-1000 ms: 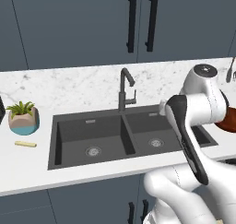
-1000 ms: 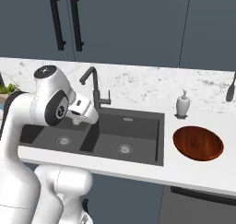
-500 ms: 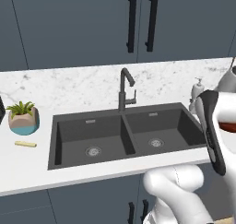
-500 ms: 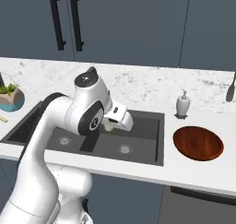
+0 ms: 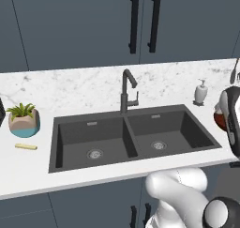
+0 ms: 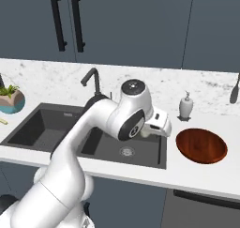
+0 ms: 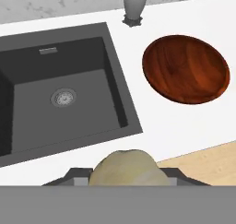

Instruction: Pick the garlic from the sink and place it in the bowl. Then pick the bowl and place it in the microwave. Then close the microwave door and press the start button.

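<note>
Hand view: garlic sits between the gripper jaws, which are closed on it, bulb carried above the counter edge just right of the sink. Bowl lies ahead on the counter, empty, near the soap dispenser. Right base view has the gripper over the sink's right rim, bowl well apart to its right. Risk, imo: bulb is round w/ small contact area, so a fast swing could let it slip & roll off the counter. Releasing short of the rim would land it outside the bowl. Sink basins look empty in left base view.
</note>
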Motion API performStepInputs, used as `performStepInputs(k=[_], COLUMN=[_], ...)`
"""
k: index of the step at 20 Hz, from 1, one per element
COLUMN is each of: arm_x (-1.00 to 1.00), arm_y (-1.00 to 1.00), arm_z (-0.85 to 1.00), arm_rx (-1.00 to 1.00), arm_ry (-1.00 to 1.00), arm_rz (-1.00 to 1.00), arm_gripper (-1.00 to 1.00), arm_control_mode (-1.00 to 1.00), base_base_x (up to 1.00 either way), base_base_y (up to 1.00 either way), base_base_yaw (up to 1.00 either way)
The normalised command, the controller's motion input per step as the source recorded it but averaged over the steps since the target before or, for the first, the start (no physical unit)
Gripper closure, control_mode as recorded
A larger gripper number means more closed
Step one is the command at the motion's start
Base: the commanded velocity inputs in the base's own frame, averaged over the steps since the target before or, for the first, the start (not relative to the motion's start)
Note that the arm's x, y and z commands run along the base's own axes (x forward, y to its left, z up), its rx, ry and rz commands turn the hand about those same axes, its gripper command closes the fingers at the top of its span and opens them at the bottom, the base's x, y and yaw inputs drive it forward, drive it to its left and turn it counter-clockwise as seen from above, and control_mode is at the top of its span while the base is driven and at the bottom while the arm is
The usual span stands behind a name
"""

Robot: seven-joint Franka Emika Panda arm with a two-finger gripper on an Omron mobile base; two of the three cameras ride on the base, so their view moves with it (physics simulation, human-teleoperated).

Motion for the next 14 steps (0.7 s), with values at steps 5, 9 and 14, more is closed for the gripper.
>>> performStepInputs(k=[5, 9, 14], arm_x=[0.44, 0.57, 0.54], arm_y=[-0.95, -0.78, -0.67], arm_z=[-0.23, -0.36, -0.39], arm_rx=[0.00, 0.00, 0.01], arm_ry=[0.04, 0.05, 0.01], arm_rz=[0.00, 0.00, 0.00], arm_gripper=[1.00, 1.00, 1.00], arm_control_mode=[-1.00, -1.00, -1.00], base_base_x=[0.00, 0.00, 0.00], base_base_y=[0.00, 0.00, 0.00], base_base_yaw=[0.00, 0.00, 0.00])
